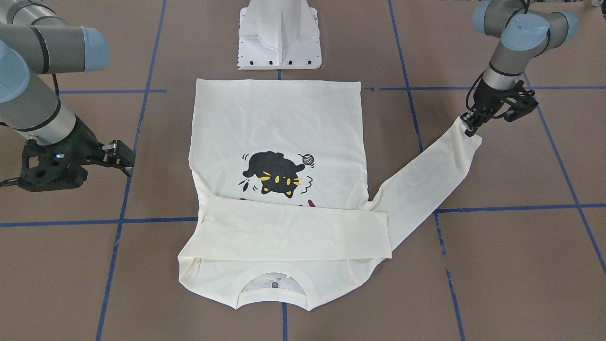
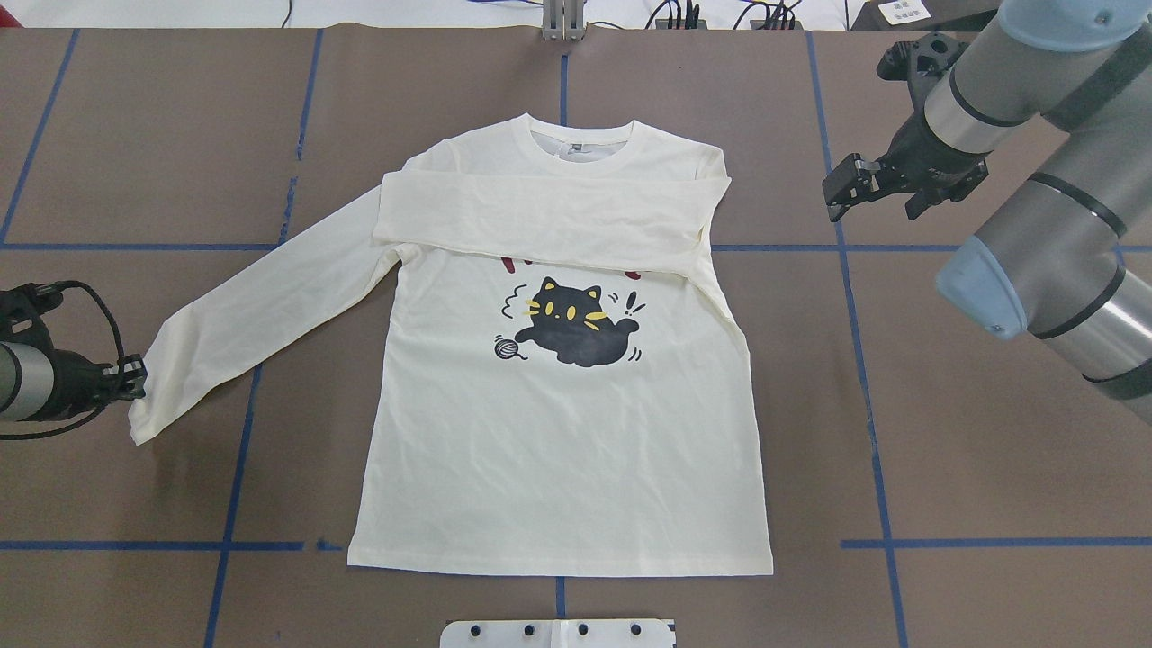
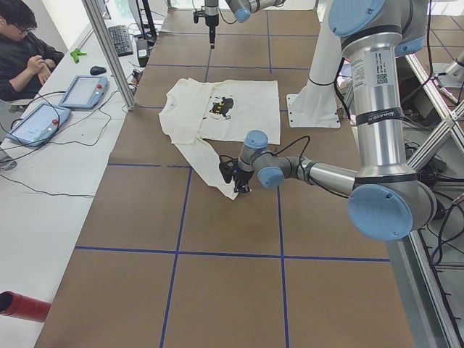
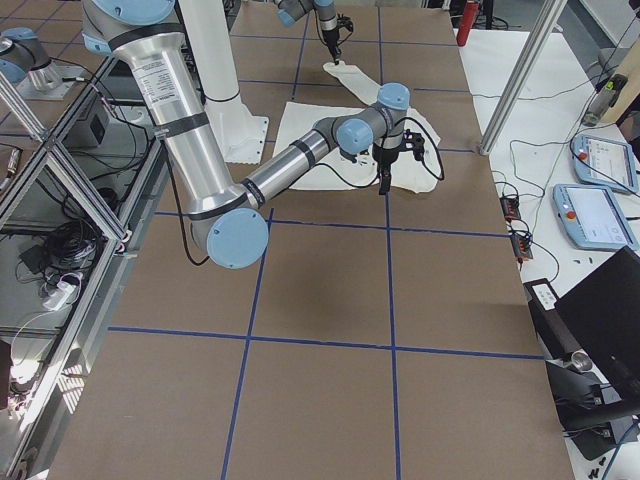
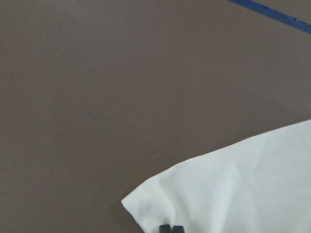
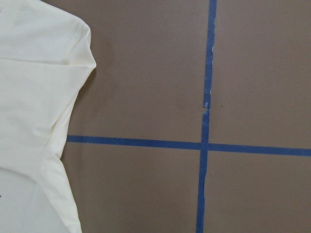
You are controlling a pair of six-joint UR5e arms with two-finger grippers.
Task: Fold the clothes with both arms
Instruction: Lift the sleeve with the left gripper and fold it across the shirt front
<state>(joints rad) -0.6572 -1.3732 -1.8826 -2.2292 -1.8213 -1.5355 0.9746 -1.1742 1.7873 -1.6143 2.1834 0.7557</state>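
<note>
The cream shirt (image 1: 279, 118) (image 2: 558, 450) lies flat, cat print up, collar away from the robot's base. One sleeve (image 2: 549, 216) is folded across the chest, over the red lettering. The other sleeve (image 1: 426, 180) (image 2: 261, 306) stretches out straight toward my left arm. My left gripper (image 1: 471, 128) (image 2: 135, 378) is shut on that sleeve's cuff (image 5: 233, 189), low at the table. My right gripper (image 1: 124, 158) (image 2: 841, 193) hangs open above bare table, beside the shirt's shoulder (image 6: 34, 97), holding nothing.
The white pedestal base (image 1: 279, 42) (image 2: 558, 633) stands just past the shirt's hem. Blue tape lines (image 6: 204, 145) grid the brown table. A person (image 3: 22, 51) sits at a side bench with tablets (image 3: 83, 90). A red cylinder (image 3: 22, 304) lies there too.
</note>
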